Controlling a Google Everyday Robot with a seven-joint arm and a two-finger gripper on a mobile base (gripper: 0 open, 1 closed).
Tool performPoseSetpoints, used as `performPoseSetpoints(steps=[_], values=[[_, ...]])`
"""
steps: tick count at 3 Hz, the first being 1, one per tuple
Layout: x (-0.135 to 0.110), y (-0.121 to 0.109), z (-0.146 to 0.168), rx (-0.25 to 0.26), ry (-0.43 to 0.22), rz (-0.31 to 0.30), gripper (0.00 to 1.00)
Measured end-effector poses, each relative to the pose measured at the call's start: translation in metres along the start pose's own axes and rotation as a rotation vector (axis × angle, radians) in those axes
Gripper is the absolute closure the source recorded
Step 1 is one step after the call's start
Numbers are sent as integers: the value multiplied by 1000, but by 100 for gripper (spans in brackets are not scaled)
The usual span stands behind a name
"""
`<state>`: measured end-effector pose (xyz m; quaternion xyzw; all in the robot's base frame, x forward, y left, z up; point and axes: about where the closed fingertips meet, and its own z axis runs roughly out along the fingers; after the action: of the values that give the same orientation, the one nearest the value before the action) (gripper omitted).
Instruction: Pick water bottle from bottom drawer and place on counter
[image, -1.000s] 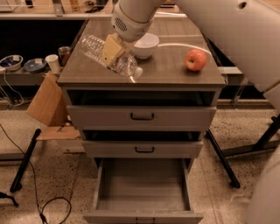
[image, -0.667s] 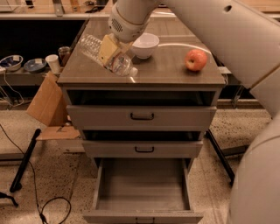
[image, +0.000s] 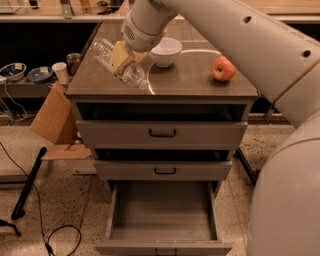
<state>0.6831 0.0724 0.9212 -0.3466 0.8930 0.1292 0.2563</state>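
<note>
— Where was the water bottle (image: 134, 76)?
— In the gripper (image: 120, 56), which was clenched around its middle, above the front left part of the counter (image: 195, 82). The bottle was tilted, with the cap end low near the front edge. I could not tell if it touched the counter.
— And the bottom drawer (image: 162, 212)?
— Pulled open, below the 2 upper drawers (image: 162, 134), which were closed.
— Other things?
— 1 white bowl (image: 166, 51) just beside the gripper, toward the back edge, and 1 apple (image: 223, 68) near the right edge.
</note>
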Motion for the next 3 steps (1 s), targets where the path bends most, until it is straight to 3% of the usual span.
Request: performPoseSetpoints(steps=[2,3], values=[[-32,-3,13,33,1,77,100],[-32,-3,13,33,1,77,100]])
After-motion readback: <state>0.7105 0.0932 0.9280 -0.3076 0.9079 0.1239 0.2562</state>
